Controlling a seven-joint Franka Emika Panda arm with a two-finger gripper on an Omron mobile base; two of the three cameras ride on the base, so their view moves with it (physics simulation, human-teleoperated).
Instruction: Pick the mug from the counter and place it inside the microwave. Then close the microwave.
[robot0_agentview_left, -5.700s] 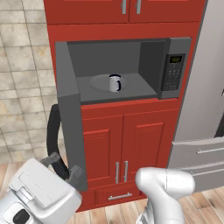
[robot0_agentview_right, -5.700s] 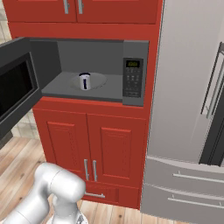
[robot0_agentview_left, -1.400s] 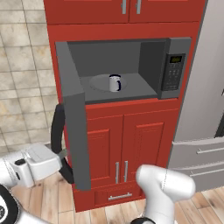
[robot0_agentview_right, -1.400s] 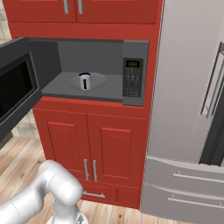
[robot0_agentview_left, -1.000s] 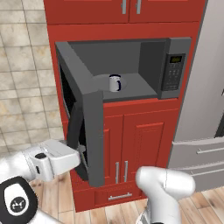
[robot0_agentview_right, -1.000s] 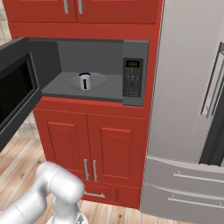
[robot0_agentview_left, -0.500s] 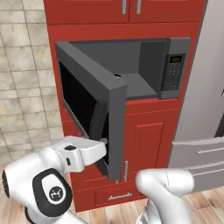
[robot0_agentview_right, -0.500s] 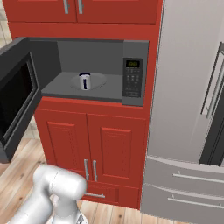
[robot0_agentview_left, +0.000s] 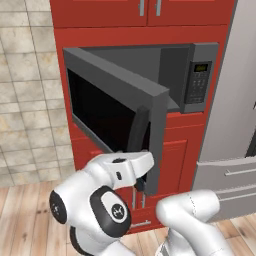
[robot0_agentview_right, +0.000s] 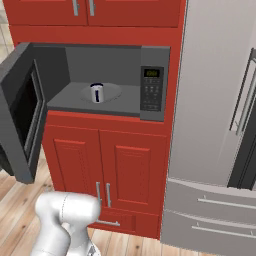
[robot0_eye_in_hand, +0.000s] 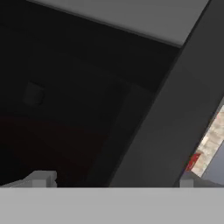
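The mug (robot0_agentview_right: 96, 92) sits on the turntable inside the microwave (robot0_agentview_right: 152, 90). Push the door (robot0_agentview_left: 112, 105) with the gripper (robot0_agentview_left: 140, 184) at its lower free edge, beside the black handle (robot0_agentview_left: 138, 131); jaws' state cannot be told. Maintain steady contact until the door latches.

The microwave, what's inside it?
The mug stands on the round turntable inside the microwave. From the left base view the half-shut door covers it.

arm bent low, claw (robot0_agentview_left: 140, 186) forward (state unclear)
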